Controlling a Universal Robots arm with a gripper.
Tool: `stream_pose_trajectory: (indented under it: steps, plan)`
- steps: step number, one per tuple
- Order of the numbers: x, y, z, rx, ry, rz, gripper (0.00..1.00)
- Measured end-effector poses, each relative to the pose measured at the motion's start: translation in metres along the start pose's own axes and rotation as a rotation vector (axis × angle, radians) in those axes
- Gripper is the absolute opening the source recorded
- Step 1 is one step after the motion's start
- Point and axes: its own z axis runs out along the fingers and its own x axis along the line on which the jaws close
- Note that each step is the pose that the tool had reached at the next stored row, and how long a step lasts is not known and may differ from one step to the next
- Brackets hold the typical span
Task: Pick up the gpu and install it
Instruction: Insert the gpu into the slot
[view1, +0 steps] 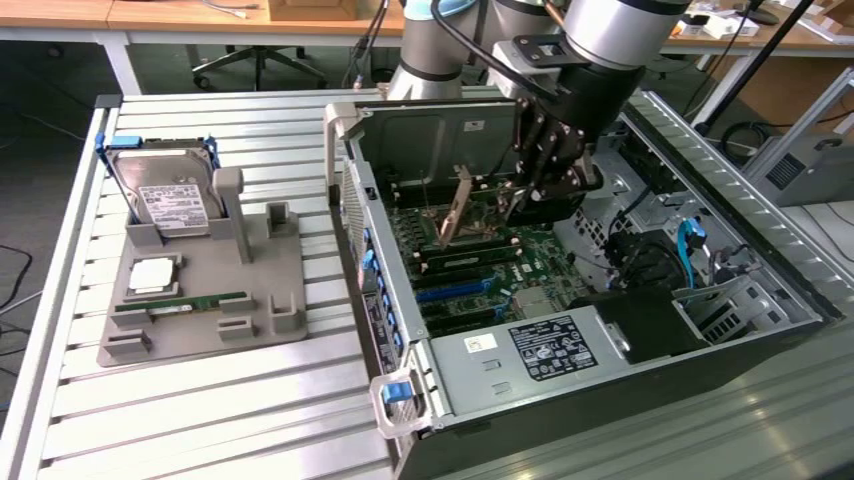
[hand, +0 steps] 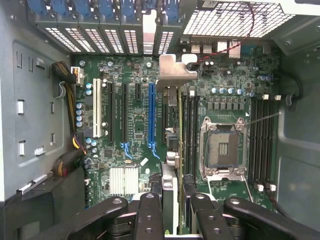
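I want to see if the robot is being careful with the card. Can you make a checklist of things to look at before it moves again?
1. Pincer holding the gpu: ok, its fingers are closed on the card's edge.
2. Card inside the open computer case: ok, it hangs above the motherboard.
3. Card upright: ok, it stands on edge in the exterior view.
4. Silver bracket pointing toward the rear slot openings: ok.
5. Card over the blue slot: not ok, it sits beside it, nearer the empty processor socket.
6. Card pushed into a slot: no.
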Motion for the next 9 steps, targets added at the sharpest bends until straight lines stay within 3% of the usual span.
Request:
stream_pose_trajectory:
  steps: [9]
  plan:
    - [0.0008,0.0024,0.0014,0.0,0.0002,0.0,0.27]
